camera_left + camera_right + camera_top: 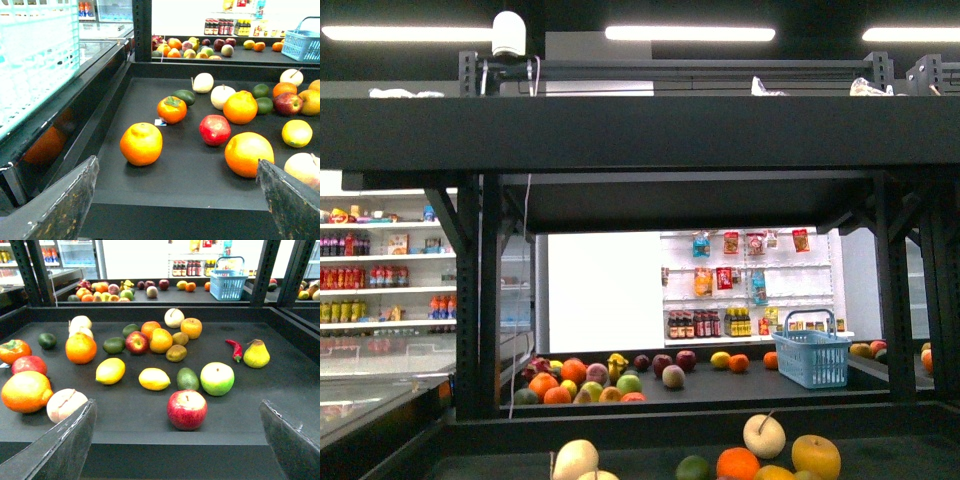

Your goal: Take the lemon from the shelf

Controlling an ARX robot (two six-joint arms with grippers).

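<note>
Two bright yellow oval fruits lie side by side on the black shelf tier (280, 390). One lemon (110, 371) is rounder; a second lemon (154, 379) is more pointed. My right gripper (177, 440) is open and empty at the tier's front lip, with a red apple (186, 409) between it and the lemons. In the left wrist view a lemon (297, 133) lies at the right edge, on the shelf tier (150, 100). My left gripper (180, 200) is open and empty at the front lip, short of an orange (141, 144). Neither arm shows in the front view.
Nearby lie a green apple (217, 378), an avocado (187, 379), a large orange-yellow citrus (26, 391), a pale peach (66, 405), a red pomegranate (215, 129) and a persimmon (171, 109). A blue basket (812, 352) stands on the rack behind. A pale basket (35, 55) is beside the left arm.
</note>
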